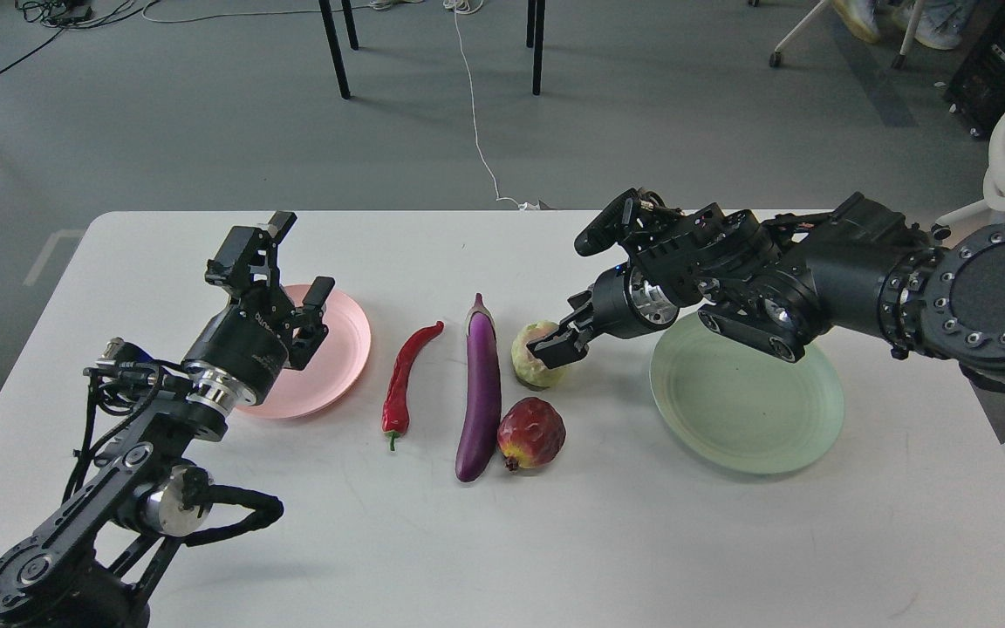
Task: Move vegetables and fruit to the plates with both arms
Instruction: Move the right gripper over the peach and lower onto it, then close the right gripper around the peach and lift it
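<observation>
A white table [642, 541] holds two plates and four foods. The pink plate [341, 358] sits on the left side of the table, and the part of it that shows has no food on it. The left arm partly hides it. The left gripper [284, 283] hangs over this plate with its two fingers spread apart, and it holds no food. The pale green plate [755, 427] is bigger and sits on the right side of the table. What shows of it has no food on it, and the right arm covers its far edge. All four foods lie on the table between the two plates. The red chili pepper [405, 379] is closest to the pink plate, with its green stem pointing to the near side. Just to its right lies the long purple eggplant [481, 392], and the two do not touch. The dark red fruit [532, 433] rests against the near end of the eggplant on its right side. The pale yellow-green fruit [533, 358] sits a little farther back, just right of the eggplant. The right gripper [559, 342] is down at this pale fruit, right against its right side. I cannot tell if its fingers are squeezing the fruit or only touching it.
</observation>
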